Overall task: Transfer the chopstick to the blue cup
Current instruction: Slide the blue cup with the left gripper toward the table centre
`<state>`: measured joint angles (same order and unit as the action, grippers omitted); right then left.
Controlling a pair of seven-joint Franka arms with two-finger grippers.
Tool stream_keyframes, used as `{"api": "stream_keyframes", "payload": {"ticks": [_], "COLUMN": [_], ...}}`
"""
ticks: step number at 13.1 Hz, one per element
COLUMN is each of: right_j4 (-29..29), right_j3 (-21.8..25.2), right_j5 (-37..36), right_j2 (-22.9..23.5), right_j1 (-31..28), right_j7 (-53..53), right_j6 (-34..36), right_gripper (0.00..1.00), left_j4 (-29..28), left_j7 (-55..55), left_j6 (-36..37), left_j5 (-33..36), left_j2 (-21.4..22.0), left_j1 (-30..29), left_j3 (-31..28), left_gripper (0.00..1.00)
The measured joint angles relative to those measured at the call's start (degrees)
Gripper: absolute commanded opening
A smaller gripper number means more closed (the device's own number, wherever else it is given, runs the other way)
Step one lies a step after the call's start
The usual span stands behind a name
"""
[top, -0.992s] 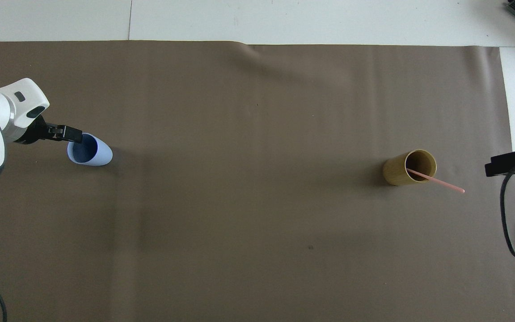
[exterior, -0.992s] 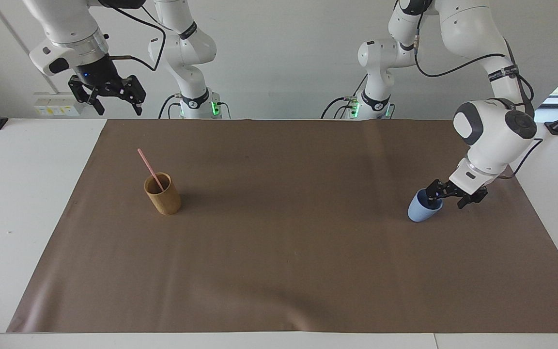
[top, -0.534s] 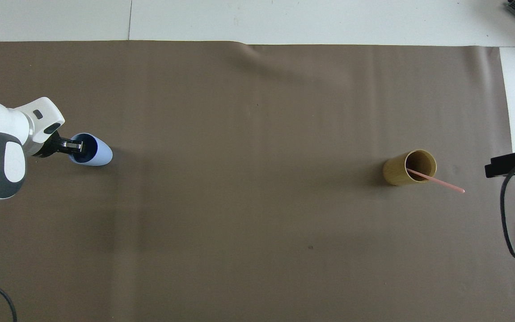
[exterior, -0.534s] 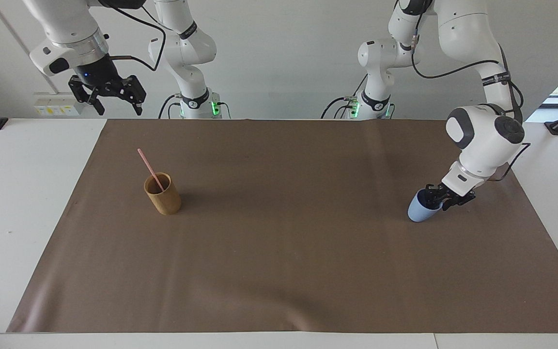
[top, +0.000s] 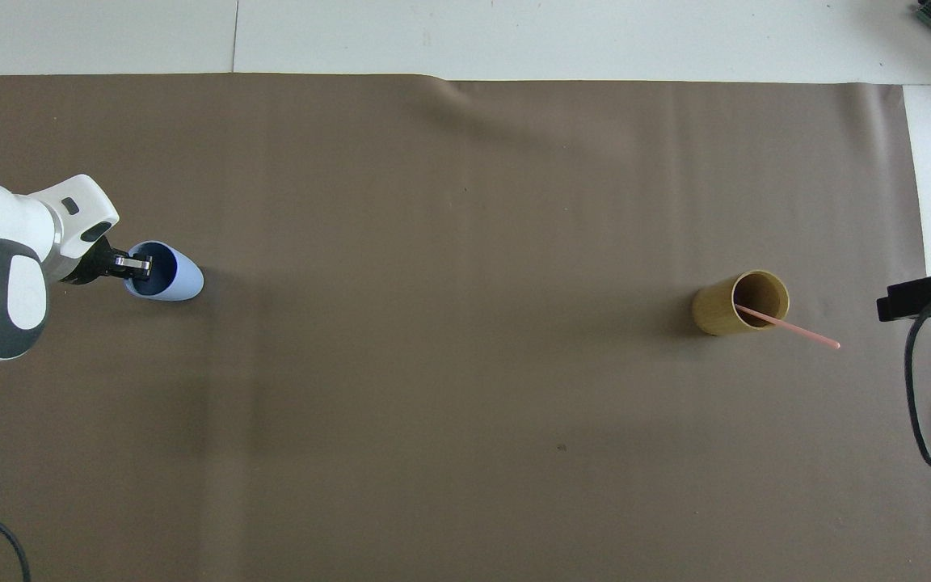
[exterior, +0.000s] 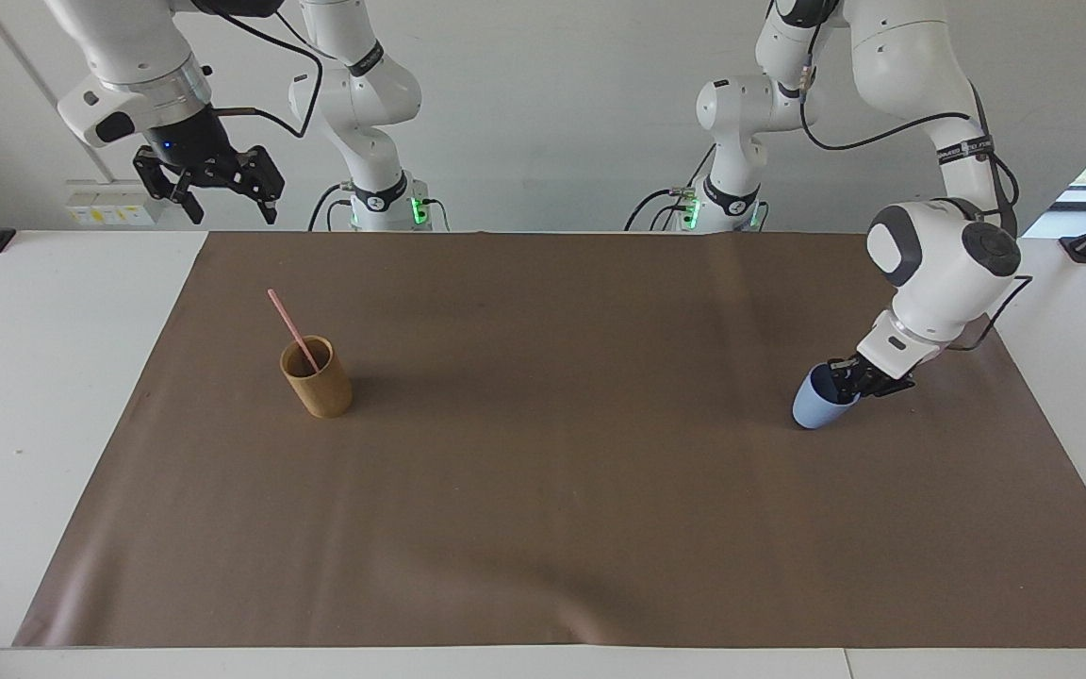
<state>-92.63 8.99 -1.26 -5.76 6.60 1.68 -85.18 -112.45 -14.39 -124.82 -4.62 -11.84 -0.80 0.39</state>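
Your left gripper (exterior: 843, 379) has its jaws closed on the blue cup's (exterior: 815, 407) rim; your right gripper (exterior: 219, 193) waits up high, jaws open.

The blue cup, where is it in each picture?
Facing view: the blue cup sits on the brown mat, toward the left arm's end, at this picture's right edge of the mat.
Overhead view: the same cup appears at this picture's left.
Shared landmark: the left tool is shut on its rim.

Two glossy white arms with grey joint caps, black cables, black pincers and what look like green base lights
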Motion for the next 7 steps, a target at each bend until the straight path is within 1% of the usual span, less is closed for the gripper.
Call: {"api": "stream_keyframes", "payload": {"ticks": [3, 5, 7], "right_j4": [0.0, -0.1, -0.2], "right_j3": [0.0, 0.0, 0.0], "right_j5": [0.0, 0.0, 0.0], "right_j2": [0.0, -0.1, -0.2], "right_j1": [0.0, 0.0, 0.0], "right_j7": [0.0, 0.0, 0.0], "right_j6": [0.0, 0.0, 0.0], "right_gripper": [1.00, 1.00, 1.00], "left_j4": [0.2, 0.1, 0.2], "left_j7": [5.2, 12.1, 21.1], "left_j6": [1.0, 1.0, 0.9], "left_j5": [0.0, 0.0, 0.0], "left_j2": [0.8, 0.8, 0.9], "left_j1": [4.9, 10.4, 17.1], "left_j3": [0.9, 1.1, 1.3], "left_gripper": [0.00, 0.00, 0.00]}}
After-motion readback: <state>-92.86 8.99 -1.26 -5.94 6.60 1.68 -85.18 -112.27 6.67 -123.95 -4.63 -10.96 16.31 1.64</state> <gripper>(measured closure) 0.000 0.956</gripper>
